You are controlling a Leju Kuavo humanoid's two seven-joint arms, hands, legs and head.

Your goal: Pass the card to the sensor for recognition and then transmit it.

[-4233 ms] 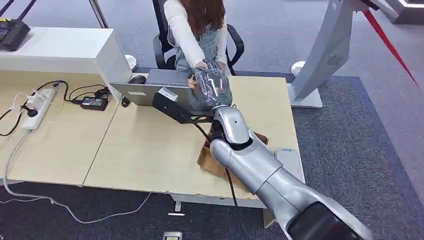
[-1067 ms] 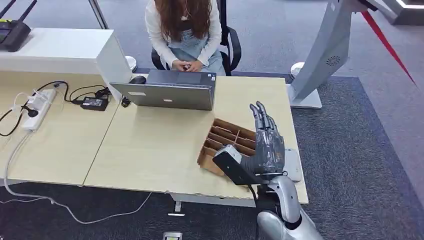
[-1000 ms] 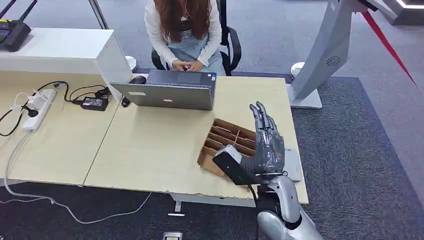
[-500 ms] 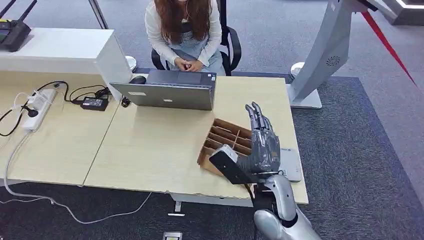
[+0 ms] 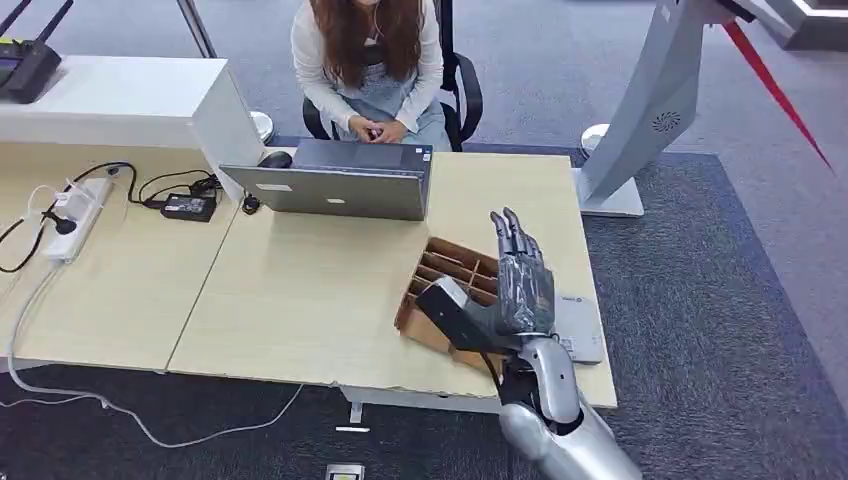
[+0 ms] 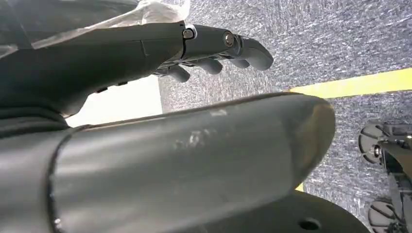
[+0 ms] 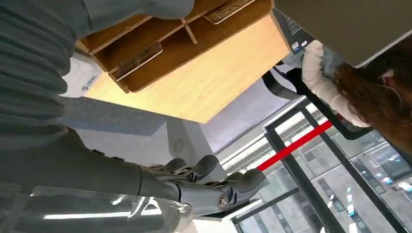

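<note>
**Right hand empty over the card box — cards lie just to its left**

Right hand [image 5: 522,285]: raised above the near right corner of the worktop [image 5: 300,290], fingers [image 5: 510,232] straight and together, pointing away from the robot toward the far edge. Nothing between thumb and fingers; the right wrist view shows the same, fingers [image 7: 214,177] extended with only air past them. Flat and unloaded, not curled.

Outward from the palm — the brown divided card box [image 5: 447,283] sits just beside and partly under the hand, on its left side. Its slots run roughly crosswise to the fingers, slightly angled. The wrist view looks into the box [image 7: 184,43] and shows at least two cards lying flat in separate compartments: one card [image 7: 138,60] in a nearer slot, another [image 7: 228,9] further along. Exact compartment count I cannot tell.

On the hand's other side, touching the worktop at its right edge, a flat grey pad with a small logo — likely the sensor [image 5: 580,325]. So box left of hand, sensor right of it, hand between.

Left hand [image 6: 214,46]: hanging over grey carpet, fingers loosely bent, holding nothing. Well apart from the box; the right hand is plainly the nearer.

Judgement: the coming move is a short shift leftward and down into a slot.

A person [image 5: 370,60] sits behind the laptop [image 5: 340,185] at the far edge, hands together.
</note>
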